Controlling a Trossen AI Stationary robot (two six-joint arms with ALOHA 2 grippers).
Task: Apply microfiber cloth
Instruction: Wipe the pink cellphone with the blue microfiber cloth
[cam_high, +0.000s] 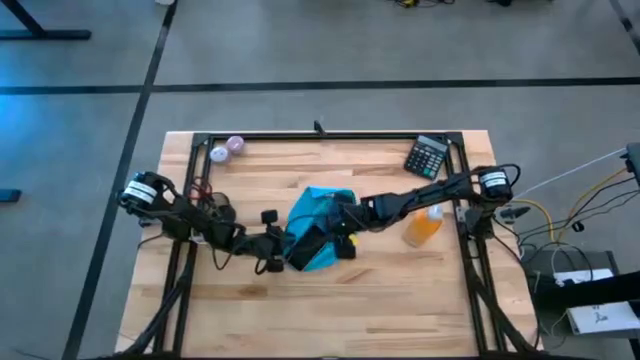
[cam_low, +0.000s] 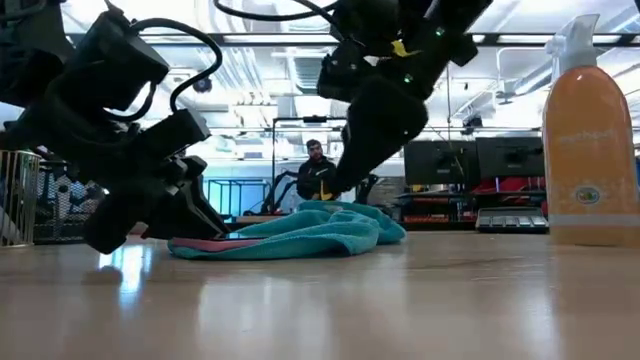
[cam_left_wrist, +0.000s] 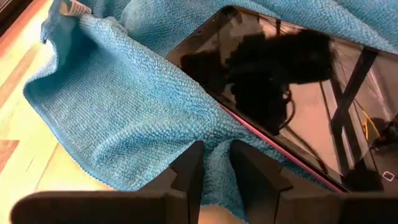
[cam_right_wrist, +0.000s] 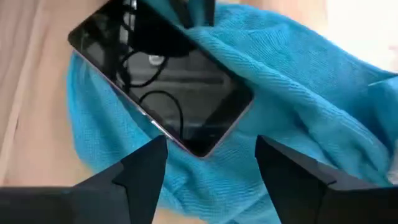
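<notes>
The left tool (cam_left_wrist: 214, 171) is seen pinched together on a fold of the microfiber cloth (cam_left_wrist: 130, 112), at the edge beside the black phone (cam_left_wrist: 280, 93). The right tool (cam_right_wrist: 205, 165) is held spread apart over the phone's other end, gripping nothing. The cloth lies bunched mid-bench (cam_high: 400, 290), with the phone resting on it. It is judged light, limp and easily rucked, best taken by a doubled edge; the glossy phone is probably slippery and may slide.
</notes>
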